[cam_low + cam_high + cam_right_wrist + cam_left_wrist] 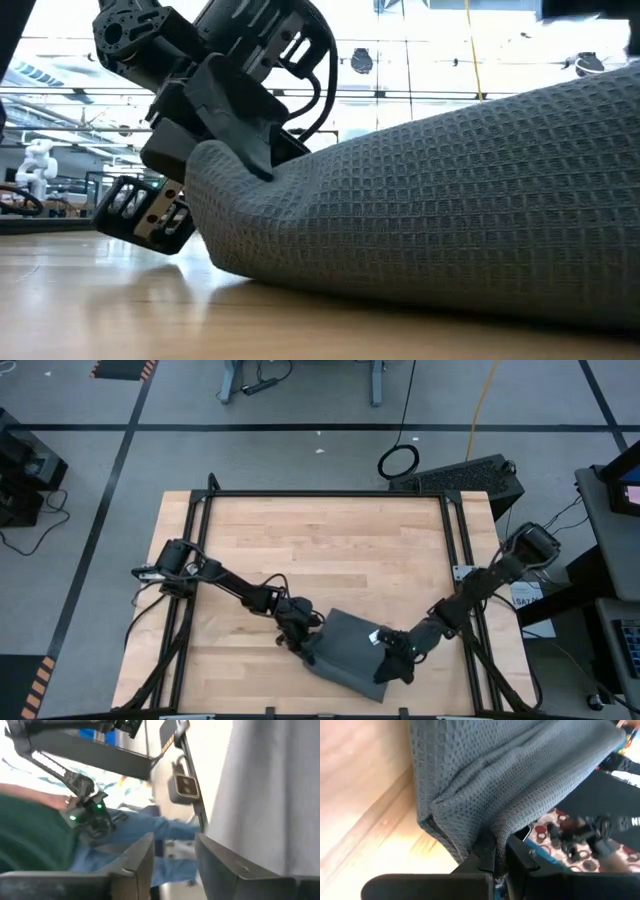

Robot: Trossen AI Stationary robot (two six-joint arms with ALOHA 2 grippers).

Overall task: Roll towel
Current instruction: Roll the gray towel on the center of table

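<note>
The dark grey towel point(350, 652) lies bunched near the table's front edge, with a small white tag point(373, 638) on its right part. My left gripper point(300, 638) is at the towel's left end and shut on it. The low view shows the towel point(450, 200) as a thick mound, its underside on the wood. My right gripper point(392, 660) hovers at the towel's right end. In the right wrist view it point(175, 840) stands open with nothing between its fingers, and the towel point(275, 795) is close beside one finger. I cannot tell whether they touch. My left gripper pinches a bunched fold at the towel's left end point(490, 827) between its two fingers, taking several layers. The fingers come from the table's left, slanting downward. That end point(215, 170) is raised a little off the wood, while the rest of the towel lies on the table.
Black frame rails point(200, 540) run along the table's sides and far edge. Bare wood point(330, 550) stretches from the towel toward the far edge. The front edge is just in front of the towel. A person in a green top point(30, 835) stands beyond the table.
</note>
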